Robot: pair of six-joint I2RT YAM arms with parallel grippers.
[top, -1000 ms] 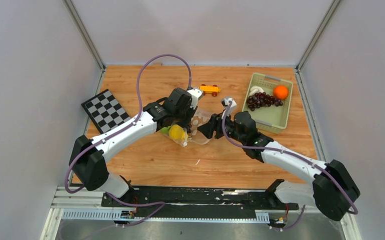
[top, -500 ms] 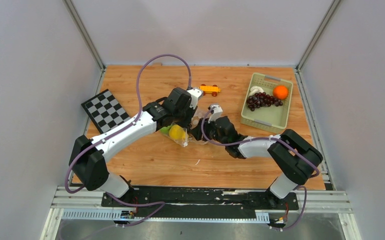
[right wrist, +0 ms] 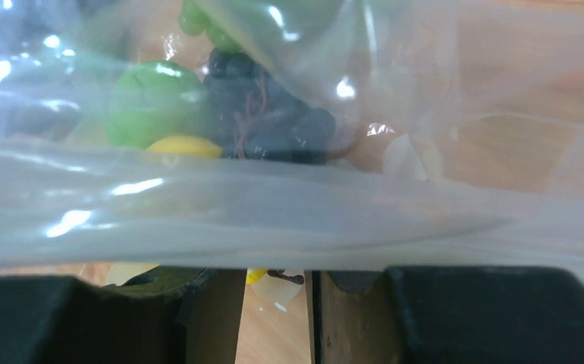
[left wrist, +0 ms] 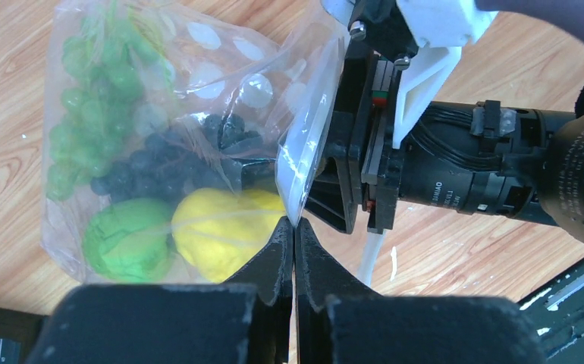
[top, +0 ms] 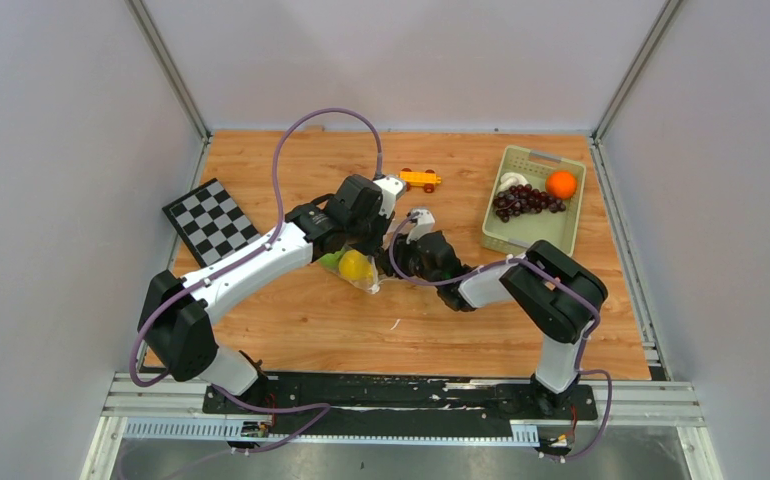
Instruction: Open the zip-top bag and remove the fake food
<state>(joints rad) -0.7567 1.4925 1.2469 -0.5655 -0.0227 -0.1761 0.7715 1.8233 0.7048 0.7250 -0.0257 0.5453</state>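
The zip-top bag (top: 369, 276) lies mid-table between both grippers. In the left wrist view the bag (left wrist: 198, 91) holds a yellow lemon (left wrist: 221, 231), a green round piece (left wrist: 126, 246), a dark grape bunch (left wrist: 175, 155) and green grapes (left wrist: 92, 114). My left gripper (left wrist: 294, 224) is shut on the bag's upper edge and holds it up. My right gripper (right wrist: 277, 282) is open at the bag's mouth, with the white zip strip (right wrist: 289, 235) across its fingertips. It also shows in the left wrist view (left wrist: 334, 189). An orange (top: 561, 184), dark grapes (top: 523, 200) and a mushroom (top: 510, 181) lie in the basket.
A pale green basket (top: 547, 233) stands at the right back. An orange-yellow toy car (top: 419, 179) sits behind the bag. A checkerboard (top: 211, 220) lies at the left. Grey walls close in the table on three sides.
My right gripper has moved left to the bag's mouth, and the right arm has folded up. My left gripper has stayed still, holding the bag.
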